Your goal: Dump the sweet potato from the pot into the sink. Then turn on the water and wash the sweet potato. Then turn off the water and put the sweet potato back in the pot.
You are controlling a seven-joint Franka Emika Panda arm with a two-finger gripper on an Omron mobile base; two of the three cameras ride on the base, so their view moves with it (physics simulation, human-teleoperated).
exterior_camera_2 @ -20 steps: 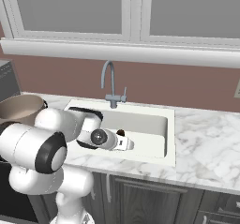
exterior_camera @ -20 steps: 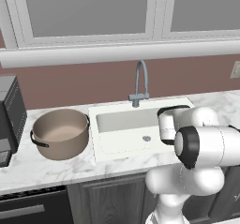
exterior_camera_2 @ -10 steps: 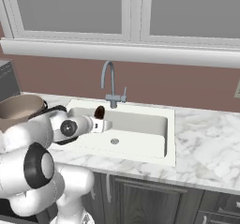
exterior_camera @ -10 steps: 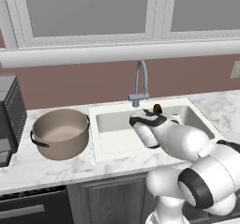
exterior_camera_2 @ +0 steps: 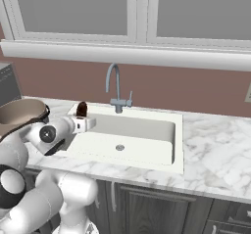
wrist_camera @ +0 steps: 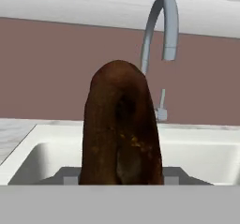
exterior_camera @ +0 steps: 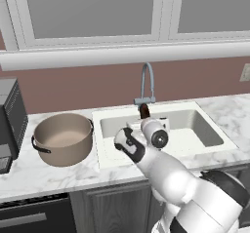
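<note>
The sweet potato [exterior_camera: 144, 110] is a reddish-brown lump standing upright in my gripper [exterior_camera: 145, 118], which is shut on its lower end. It hangs above the back left part of the white sink [exterior_camera: 195, 126], just in front of the faucet base. From the right base camera the sweet potato [exterior_camera_2: 82, 108] sticks up from the gripper [exterior_camera_2: 83, 120] over the sink's [exterior_camera_2: 142, 130] left rim. Close up, the sweet potato [wrist_camera: 121, 129] fills the middle of the hand view. The tan pot [exterior_camera: 63, 138] stands on the counter left of the sink, its paler inside bare; the pot [exterior_camera_2: 19, 111] is left of the arm.
A grey curved faucet [exterior_camera: 146, 83] rises behind the sink, right behind the potato; no water runs from the faucet [wrist_camera: 161, 26]. A dark boxy appliance [exterior_camera: 12, 120] sits at the counter's far left. Marble counter [exterior_camera_2: 220, 150] stretches right of the sink.
The arm has swung from the sink's right side to its left, lifting the sweet potato out of the basin and carrying it leftward toward the pot side.
</note>
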